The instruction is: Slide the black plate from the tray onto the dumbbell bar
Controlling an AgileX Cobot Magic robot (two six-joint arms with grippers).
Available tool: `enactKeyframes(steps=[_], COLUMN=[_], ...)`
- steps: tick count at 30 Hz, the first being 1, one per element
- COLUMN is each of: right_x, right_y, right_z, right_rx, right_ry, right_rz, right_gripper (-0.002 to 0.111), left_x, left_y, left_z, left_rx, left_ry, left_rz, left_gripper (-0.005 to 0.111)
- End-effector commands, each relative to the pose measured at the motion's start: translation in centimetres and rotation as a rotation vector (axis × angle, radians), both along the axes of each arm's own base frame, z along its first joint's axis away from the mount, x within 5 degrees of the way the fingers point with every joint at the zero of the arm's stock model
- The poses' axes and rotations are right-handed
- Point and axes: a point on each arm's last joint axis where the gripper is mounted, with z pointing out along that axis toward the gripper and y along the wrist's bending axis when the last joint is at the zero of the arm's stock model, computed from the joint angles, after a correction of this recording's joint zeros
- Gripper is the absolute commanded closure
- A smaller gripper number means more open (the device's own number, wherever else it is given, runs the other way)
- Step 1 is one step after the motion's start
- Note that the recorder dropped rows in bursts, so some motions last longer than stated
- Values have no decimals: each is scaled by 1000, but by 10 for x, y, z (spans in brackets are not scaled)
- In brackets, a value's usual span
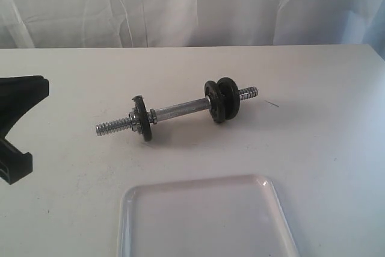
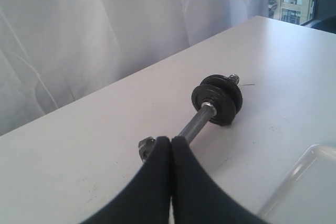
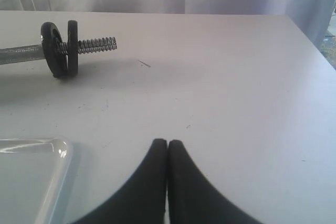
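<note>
Black plate [image 1: 231,103] on dumbbell bar [image 1: 180,111], clear of left end effector [image 2: 171,144], right end effector [image 3: 167,146], both closed.

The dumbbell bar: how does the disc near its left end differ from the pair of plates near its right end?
The left disc is single; the right pair of plates is two, side by side. The left disc looks thinner, with a notch at its top edge; the right pair of plates looks thicker, no notch showing. Both are black, round, upright on the dumbbell bar.
</note>
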Motion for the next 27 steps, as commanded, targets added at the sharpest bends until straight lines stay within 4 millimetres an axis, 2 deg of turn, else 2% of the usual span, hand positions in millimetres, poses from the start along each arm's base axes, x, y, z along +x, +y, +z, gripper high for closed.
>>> enactKeyframes(steps=[1, 5, 11, 19, 27], right_x=[0, 0, 0, 0, 0], right_y=[0, 0, 0, 0, 0], right_z=[0, 0, 0, 0, 0], right_rx=[0, 0, 0, 0, 0], right_ry=[-17, -17, -17, -17, -17], right_rz=[-5, -5, -5, -5, -5], right_gripper=[108, 108, 108, 108, 108], left_x=[-9, -27, -42, -60, -71], left_y=[7, 18, 47, 65, 68], left_z=[-17, -48, -83, -93, -100], left_rx=[1, 11, -112, -168, -123], left_ry=[26, 94, 211, 251, 280], left_rz=[0, -9, 188, 373, 385], left_gripper=[107, 107, 107, 107, 107])
